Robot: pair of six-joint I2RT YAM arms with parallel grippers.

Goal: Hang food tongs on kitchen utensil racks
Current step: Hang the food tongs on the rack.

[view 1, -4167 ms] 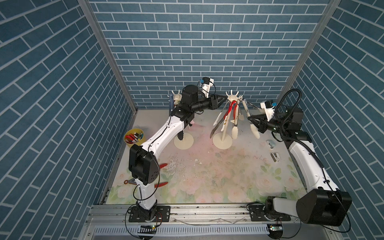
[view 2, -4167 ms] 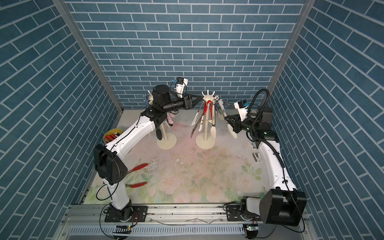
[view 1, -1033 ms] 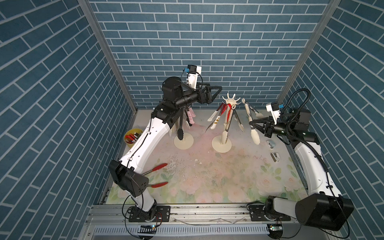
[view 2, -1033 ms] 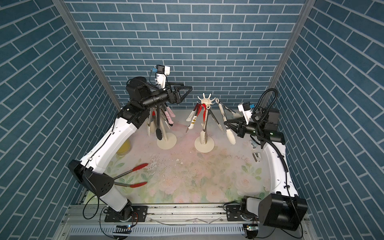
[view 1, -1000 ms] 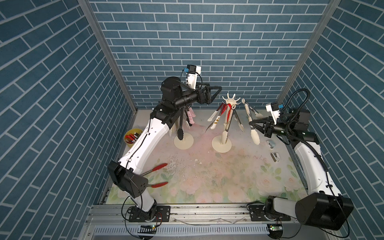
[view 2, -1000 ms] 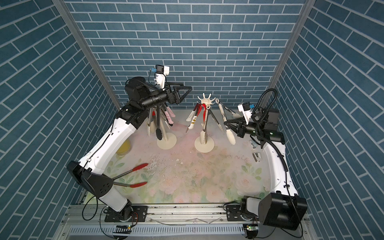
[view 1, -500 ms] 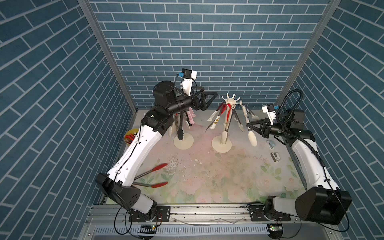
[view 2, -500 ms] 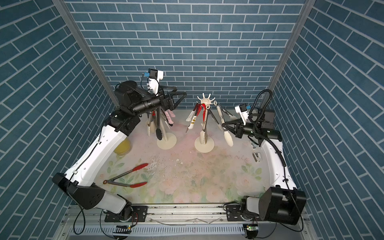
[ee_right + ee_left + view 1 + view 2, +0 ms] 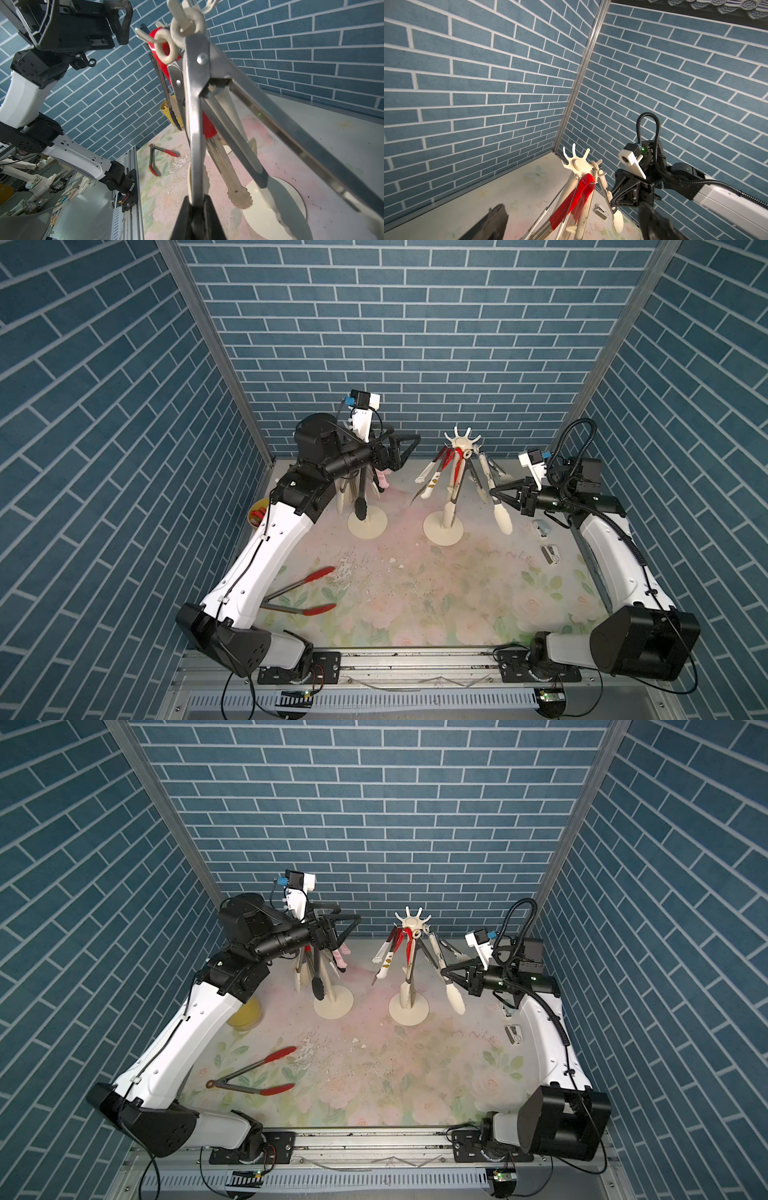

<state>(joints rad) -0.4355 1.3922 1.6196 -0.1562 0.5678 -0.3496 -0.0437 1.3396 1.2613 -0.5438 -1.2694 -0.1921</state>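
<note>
Nearest to us, on the flowered mat (image 9: 415, 605), we see a pair of steel tongs with red tips (image 9: 305, 593). It lies flat with its two arms spread in a V, well apart from both racks. Further back, near the left edge of the mat, stands a yellow cup (image 9: 247, 1017). Behind this, two tall cream poles stand side by side on round flat bases: the left rack (image 9: 368, 523) and the right rack (image 9: 443, 527). On the left rack hang black-tipped tongs (image 9: 360, 506), pink tongs (image 9: 382, 480) and some cream ones, all pointing down; its top is hidden behind the left arm. On the right rack the crown of curved hooks is in plain sight. Below it hang red tongs (image 9: 457, 466), some pale ones and, on the side toward the right arm, steel tongs with cream tips (image 9: 505, 522). These hang by a cream ring from a hook and lean outward. The right gripper (image 9: 493, 492) is pressed together on one steel arm of these tongs. In the right wrist view we see its black fingers (image 9: 182, 217) pinching the flat steel strip from both sides, while the other arm of the tongs is free beside it. The left gripper (image 9: 409, 445) is up in the air in front of the top of the left rack and points toward the right rack. Its jaws are spread wide, and we see nothing held between them.
</note>
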